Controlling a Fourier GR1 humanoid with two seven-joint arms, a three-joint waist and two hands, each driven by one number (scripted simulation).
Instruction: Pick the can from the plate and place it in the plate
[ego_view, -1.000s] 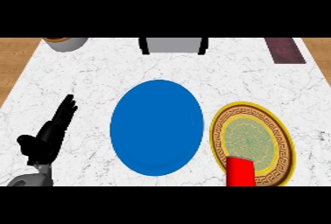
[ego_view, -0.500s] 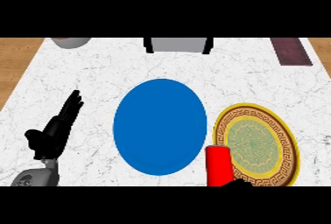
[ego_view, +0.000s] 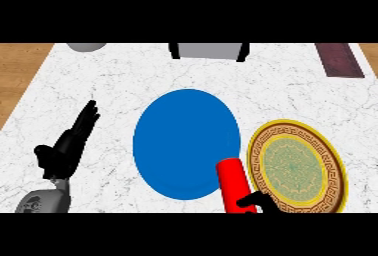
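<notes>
Can (ego_view: 233, 183), red, is riding in the right robot hand (ego_view: 255, 202), fingers curled round its base, btwn gold plate (ego_view: 334, 165) & blue plate (ego_view: 186, 140), likely its destination; left robot hand (ego_view: 65, 147) is resting open on tabletop (ego_view: 118, 80).

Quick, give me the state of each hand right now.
Left hand: open, fingers straight, resting at the view's left, holding nothing.
Right hand: shut on the red can, between the blue plate and the gold-rimmed plate.
</notes>
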